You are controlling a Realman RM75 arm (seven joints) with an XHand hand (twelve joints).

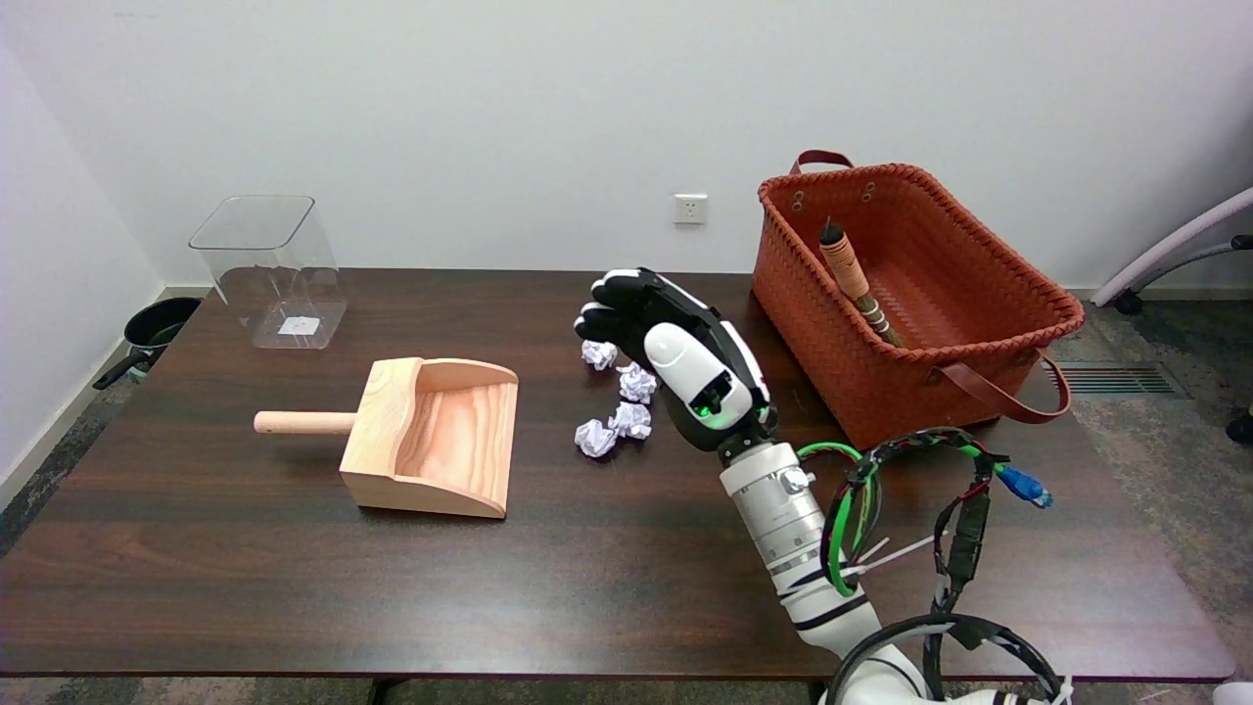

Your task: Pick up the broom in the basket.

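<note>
One broom [854, 279] waiting, tilted inside the woven basket [979, 377], handle tip leaning toward the far left corner.

Nothing is being held: the right hand [675, 352] is hovering over the crumpled paper balls [617, 406], fingers curled loosely, left of the basket. The broom is looking light and stiff, its wrapped handle probably grippy; taking hold high on the exposed handle seems best, since the bristle end is hiding behind the near wall.

A single head view looks down and across the dark table [294, 548] from above its near edge, facing the white back wall [548, 108], with the right arm [812, 548] entering at lower right.
</note>
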